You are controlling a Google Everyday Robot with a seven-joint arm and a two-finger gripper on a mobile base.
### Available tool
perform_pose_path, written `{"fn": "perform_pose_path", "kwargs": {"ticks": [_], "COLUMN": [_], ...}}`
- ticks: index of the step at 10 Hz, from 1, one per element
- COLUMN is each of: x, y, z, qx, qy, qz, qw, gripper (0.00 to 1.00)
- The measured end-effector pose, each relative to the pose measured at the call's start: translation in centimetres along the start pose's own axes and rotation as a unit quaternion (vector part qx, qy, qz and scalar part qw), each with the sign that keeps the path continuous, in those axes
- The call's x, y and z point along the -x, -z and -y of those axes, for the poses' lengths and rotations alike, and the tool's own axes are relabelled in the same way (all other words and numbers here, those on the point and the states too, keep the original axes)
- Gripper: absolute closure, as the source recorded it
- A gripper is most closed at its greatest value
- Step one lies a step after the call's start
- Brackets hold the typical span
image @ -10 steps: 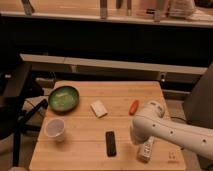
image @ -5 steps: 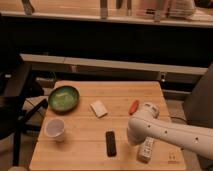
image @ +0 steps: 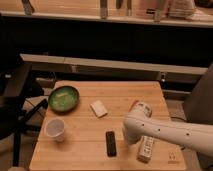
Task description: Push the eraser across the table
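Observation:
The eraser (image: 111,143), a small flat black block, lies on the light wooden table (image: 80,152) near its front edge, a little left of the middle. My white arm reaches in from the right, low over the tabletop. Its gripper (image: 129,138) is at the arm's rounded left end, just right of the eraser with a narrow gap between them. It is shut and holds nothing.
A green bowl (image: 64,98) stands at the back left and a clear cup (image: 55,129) in front of it. A pale beige block (image: 99,108) lies mid-table. A white labelled tube (image: 146,148) lies under my arm. Dark chairs stand left of the table.
My arm's end has slid left across the table towards the eraser. The eraser and the other objects have not moved.

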Motion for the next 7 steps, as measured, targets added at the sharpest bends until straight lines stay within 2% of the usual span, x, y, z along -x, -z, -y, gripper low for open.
{"fn": "perform_pose_path", "kwargs": {"ticks": [5, 7], "x": [3.0, 3.4], "y": [-1.4, -1.8], "z": [2.2, 2.6], "qx": [0.006, 0.009], "qy": [0.027, 0.035], "qz": [-0.001, -0.002], "qw": [0.9996, 0.9993], "gripper": [1.00, 1.00]}}
